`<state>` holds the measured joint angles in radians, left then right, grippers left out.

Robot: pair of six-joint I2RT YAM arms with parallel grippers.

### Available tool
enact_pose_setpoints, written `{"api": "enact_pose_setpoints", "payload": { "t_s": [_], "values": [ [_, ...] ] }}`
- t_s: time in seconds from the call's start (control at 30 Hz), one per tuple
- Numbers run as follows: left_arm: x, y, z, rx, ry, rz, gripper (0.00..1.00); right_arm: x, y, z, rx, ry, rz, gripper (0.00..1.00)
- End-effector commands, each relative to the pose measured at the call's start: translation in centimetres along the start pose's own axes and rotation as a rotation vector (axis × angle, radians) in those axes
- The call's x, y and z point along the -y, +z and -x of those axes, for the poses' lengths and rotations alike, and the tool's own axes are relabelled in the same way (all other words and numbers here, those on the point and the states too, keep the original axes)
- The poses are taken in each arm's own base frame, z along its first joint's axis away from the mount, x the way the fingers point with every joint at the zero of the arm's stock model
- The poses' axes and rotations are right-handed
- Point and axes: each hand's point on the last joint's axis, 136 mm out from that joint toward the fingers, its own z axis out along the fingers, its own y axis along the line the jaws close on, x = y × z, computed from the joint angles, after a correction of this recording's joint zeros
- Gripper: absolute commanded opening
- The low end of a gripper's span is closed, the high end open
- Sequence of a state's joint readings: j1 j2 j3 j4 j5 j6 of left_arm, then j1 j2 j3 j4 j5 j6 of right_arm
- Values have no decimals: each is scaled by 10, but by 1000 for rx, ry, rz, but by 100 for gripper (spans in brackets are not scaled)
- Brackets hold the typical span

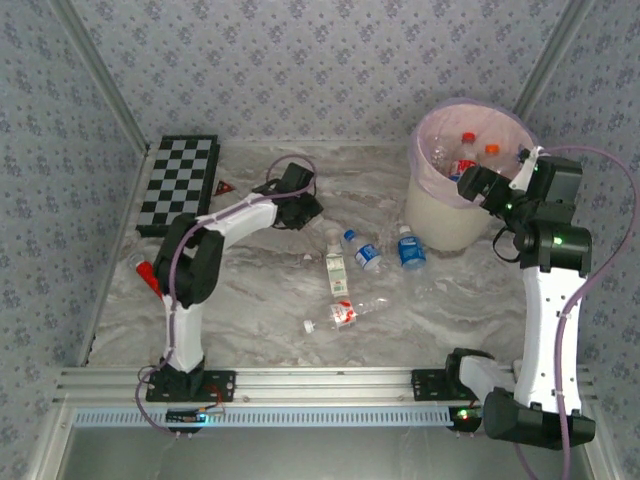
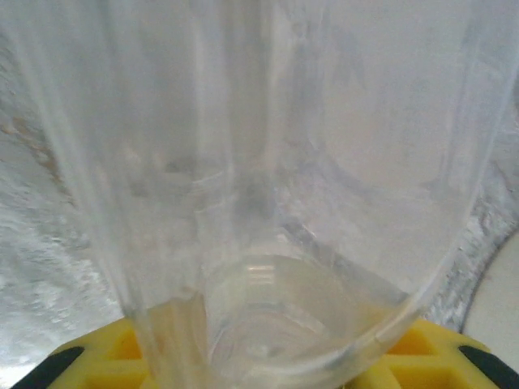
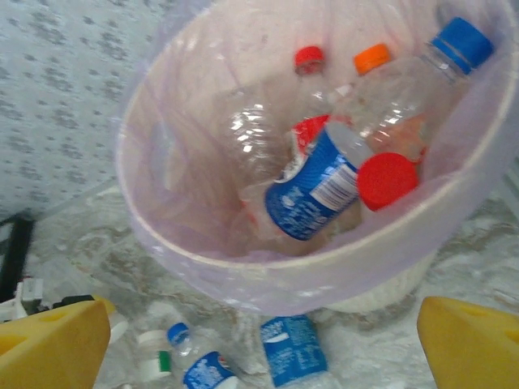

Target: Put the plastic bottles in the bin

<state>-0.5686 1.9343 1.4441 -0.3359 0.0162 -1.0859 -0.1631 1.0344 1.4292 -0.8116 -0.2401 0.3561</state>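
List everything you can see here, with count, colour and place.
bin: one, cream-white, pink liner, back right.
bottles in bin: at least four, clear; red, orange, blue caps.
bottles on table: at least four; two blue labels, one green, one red; centre.
clear bottle: one, gripped, centre back.
chequered board: one, black-white, back left.
small red object: one, beside board.
red item: one, left edge, unidentifiable.
left gripper: one, closed on clear bottle.
right gripper: one, yellow fingers open, raised by bin.
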Motion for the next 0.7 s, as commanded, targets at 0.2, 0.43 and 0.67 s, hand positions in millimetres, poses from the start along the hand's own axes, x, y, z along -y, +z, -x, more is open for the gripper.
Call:
{"api": "enact_pose_setpoints", "payload": {
  "t_s": [0.2, 0.43, 0.67],
  "values": [
    [29, -108, 2, 97, 518, -343, 0, -133, 2, -1, -102, -143, 479, 87],
    [53, -164, -48, -44, 815, -643, 0, -213, 35, -41, -302, -216, 703, 89],
    [76, -195, -74, -119, 875, -898, 0, -245, 73, -77, -447, -260, 745, 100]
  ]
}}
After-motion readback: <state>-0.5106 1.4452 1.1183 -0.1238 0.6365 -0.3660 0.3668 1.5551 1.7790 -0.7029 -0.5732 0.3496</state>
